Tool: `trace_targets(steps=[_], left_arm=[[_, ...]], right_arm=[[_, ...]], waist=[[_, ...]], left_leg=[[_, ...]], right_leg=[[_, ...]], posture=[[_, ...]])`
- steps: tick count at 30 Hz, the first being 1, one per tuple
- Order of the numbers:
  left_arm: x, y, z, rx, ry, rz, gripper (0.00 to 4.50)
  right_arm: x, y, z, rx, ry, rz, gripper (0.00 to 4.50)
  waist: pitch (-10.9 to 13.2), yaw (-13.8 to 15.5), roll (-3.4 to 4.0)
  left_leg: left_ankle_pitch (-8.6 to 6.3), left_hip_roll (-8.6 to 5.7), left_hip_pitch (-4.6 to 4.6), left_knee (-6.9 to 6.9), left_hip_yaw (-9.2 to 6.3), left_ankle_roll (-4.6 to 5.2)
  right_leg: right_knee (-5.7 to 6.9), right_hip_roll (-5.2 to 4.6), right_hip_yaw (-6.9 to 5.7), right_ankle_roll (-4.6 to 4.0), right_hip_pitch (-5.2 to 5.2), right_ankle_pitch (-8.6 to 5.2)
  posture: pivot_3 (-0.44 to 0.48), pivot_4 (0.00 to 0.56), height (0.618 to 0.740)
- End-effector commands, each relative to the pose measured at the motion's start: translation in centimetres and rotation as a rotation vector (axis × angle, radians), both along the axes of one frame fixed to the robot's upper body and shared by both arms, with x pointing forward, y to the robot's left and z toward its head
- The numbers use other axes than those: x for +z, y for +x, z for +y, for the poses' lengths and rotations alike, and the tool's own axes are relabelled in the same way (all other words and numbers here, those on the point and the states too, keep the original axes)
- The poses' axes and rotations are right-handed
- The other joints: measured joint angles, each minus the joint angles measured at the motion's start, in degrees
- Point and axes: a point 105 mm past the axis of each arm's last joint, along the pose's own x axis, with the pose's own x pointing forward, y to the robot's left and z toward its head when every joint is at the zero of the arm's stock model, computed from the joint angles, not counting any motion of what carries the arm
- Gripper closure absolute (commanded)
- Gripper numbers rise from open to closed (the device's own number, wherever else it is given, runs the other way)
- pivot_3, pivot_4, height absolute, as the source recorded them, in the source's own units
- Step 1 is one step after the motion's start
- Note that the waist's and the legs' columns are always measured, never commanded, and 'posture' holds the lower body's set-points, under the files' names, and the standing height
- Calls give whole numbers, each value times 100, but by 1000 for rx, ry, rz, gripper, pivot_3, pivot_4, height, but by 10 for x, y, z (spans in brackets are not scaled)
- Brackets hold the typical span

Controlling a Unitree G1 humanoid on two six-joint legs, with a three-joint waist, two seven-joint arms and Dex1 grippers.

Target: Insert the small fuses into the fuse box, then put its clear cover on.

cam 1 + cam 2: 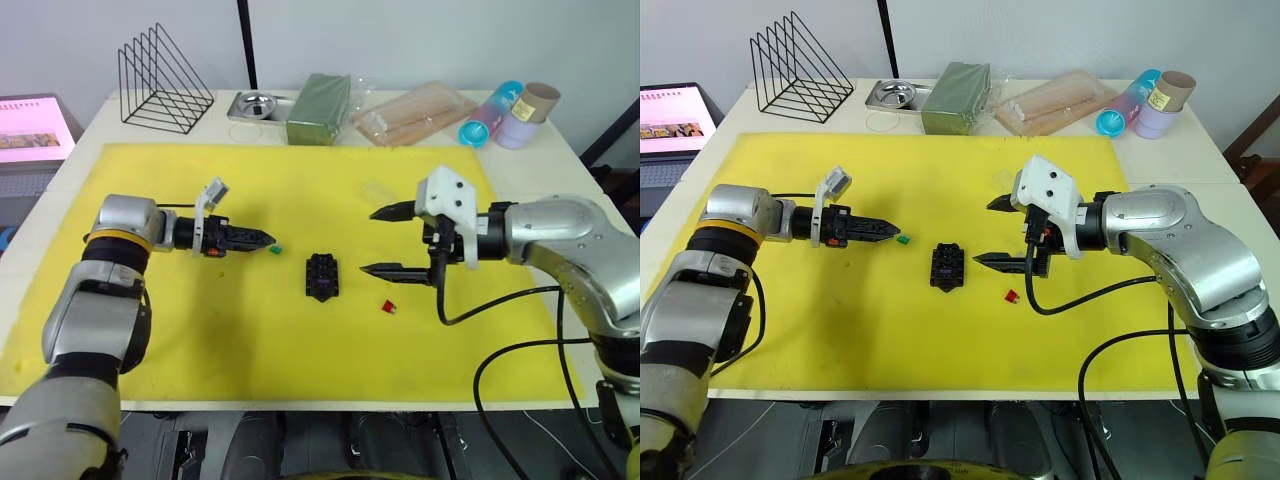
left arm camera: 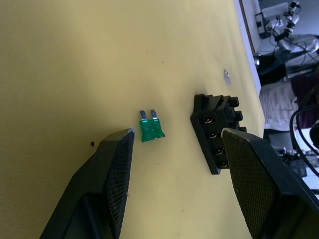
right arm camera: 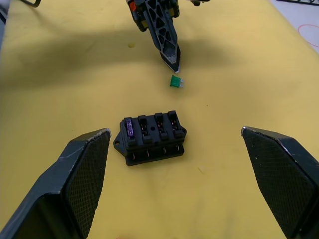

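Fuse box point(image 1: 322, 275) sits mid-mat, one purple fuse point(image 3: 129, 128) seated in an end slot.

Just beside the box on the robot's left lies the green fuse point(image 1: 275, 246), flat on the yellow mat point(image 1: 300, 340); the left gripper point(image 2: 174, 164) hovers over it with fingers spread, gripping nothing. The red fuse point(image 1: 388, 306) lies near the box's other side, below the right gripper point(image 1: 385, 241), whose fingers are wide apart and empty. The clear cover point(image 1: 376, 190) rests farther back on the mat, faint.
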Motion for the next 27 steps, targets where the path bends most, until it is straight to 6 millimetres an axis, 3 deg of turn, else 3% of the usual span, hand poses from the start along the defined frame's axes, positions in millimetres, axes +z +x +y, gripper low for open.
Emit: trace_targets(steps=[1,7,27], left_arm=[[8,4,-3,-19,-1,-35,1521],[-4,0,-9,-59,11,-12,1521],[-13,1,-19,-76,-1,-10,1521]], right_arm=[[8,-4,2,11,-2,-45,0],[6,-4,2,3,-15,-46,0],[2,-6,2,-9,-33,-47,0]], waist=[[0,-2,0],[0,5,0],[-1,29,0]], left_leg=[[0,0,0,0,0,0],[0,0,0,0,-1,0],[0,-3,0,3,-5,0]], right_leg=[[0,0,0,0,0,0],[0,0,0,0,0,0],[0,-4,-3,1,5,0]], posture=[[0,150,740],[0,150,740],[0,150,740]])
